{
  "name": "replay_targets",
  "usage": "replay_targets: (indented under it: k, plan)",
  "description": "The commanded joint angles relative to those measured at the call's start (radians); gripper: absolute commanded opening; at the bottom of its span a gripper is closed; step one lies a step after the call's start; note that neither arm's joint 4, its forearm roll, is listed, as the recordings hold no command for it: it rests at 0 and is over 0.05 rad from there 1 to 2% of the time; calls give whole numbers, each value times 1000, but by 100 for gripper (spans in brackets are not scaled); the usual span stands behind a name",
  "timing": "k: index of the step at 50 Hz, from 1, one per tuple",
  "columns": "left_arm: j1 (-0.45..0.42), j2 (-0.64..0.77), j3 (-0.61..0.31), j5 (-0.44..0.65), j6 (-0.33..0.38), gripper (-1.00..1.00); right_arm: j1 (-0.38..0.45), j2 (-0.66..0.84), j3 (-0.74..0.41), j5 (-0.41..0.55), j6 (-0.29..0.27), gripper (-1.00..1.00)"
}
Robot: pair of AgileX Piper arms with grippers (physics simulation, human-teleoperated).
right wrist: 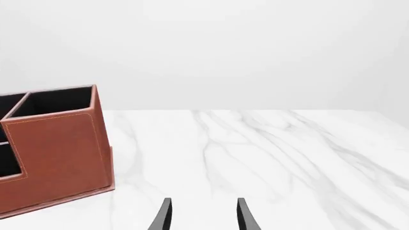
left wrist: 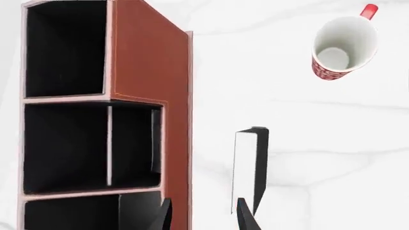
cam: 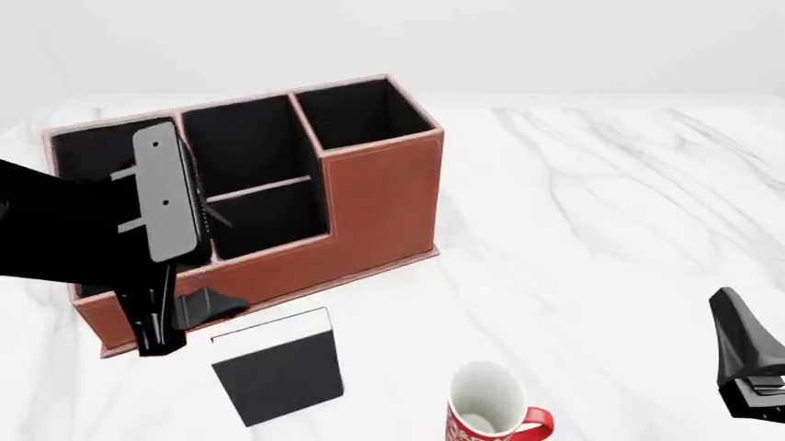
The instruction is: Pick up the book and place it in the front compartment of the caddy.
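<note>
The book [cam: 278,366] is standing on its edge on the worktop [cam: 589,230], just in front of the caddy [cam: 368,211], so jaws can straddle it. The left gripper [left wrist: 204,215] is hovering above, released (as is the right gripper [right wrist: 203,215]).

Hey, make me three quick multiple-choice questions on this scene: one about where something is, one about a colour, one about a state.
1. Where does the book stand?
A. inside the caddy
B. on the table, beside the caddy
C. on the mug

2. What colour is the mug handle?
A. red
B. blue
C. white

3. How is the left gripper?
A. shut on the book
B. shut on the mug
C. open, holding nothing

Key: 1 B, it rests on marble outside the brown wall; 2 A, front view shows red; 3 C, its fingers are apart beside the book.
</note>
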Motion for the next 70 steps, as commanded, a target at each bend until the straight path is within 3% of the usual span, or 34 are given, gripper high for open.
replay_targets:
  k: [1,27,70]
  plan:
    - [-17,-68,74,39,6,100,0,0,2,-2,0,100]
    - [-92,23,126,-70,-74,100,0,0,2,-2,-1,100]
    - [-113,64,177,-159,-127,100,-1,1,2,-3,0,100]
